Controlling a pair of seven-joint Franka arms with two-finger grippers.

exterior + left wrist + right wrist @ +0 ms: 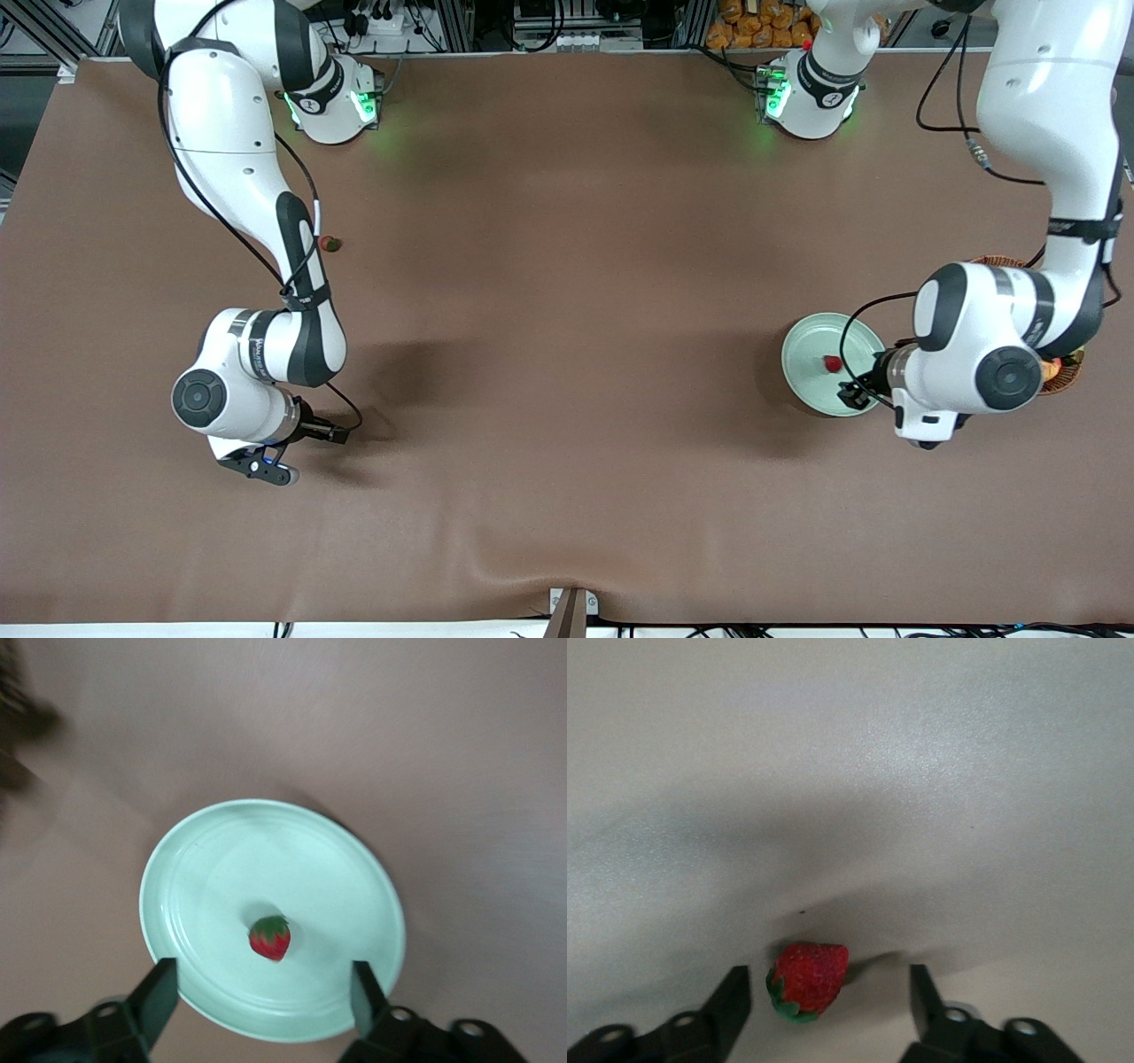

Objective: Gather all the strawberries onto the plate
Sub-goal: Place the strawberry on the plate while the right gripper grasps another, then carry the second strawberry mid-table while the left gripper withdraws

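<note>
Mid-collection: one strawberry point(269, 937) already lying in the mint-green plate point(802, 377), near its middle, with two more still out on the brown table point(567, 310). Left gripper point(264, 999) hanging over the plate's rim, fingers point(158, 992) spread wide and empty, nothing touched; berry free between and just past the tips in the left wrist view, so a drop judged as done on that side. Plate sitting toward the left arm's end of the table, touching or just beside a wicker basket point(1063, 377) mostly hidden under the arm. Right gripper point(830, 1003) low over the table toward the right arm's end, a little forward of the table's middle, fingers apart on either side of a second strawberry point(808, 981), no contact visible and no grip yet. Third strawberry point(330, 243) lying on the table beside the right arm's forearm, farther from the front camera than that gripper. Next move, by judgement: close gently on the small, soft-looking berry, centred so it cannot squirt out sideways, then lift and carry across to the plate; left arm clear of the plate first to avoid a clash.
</note>
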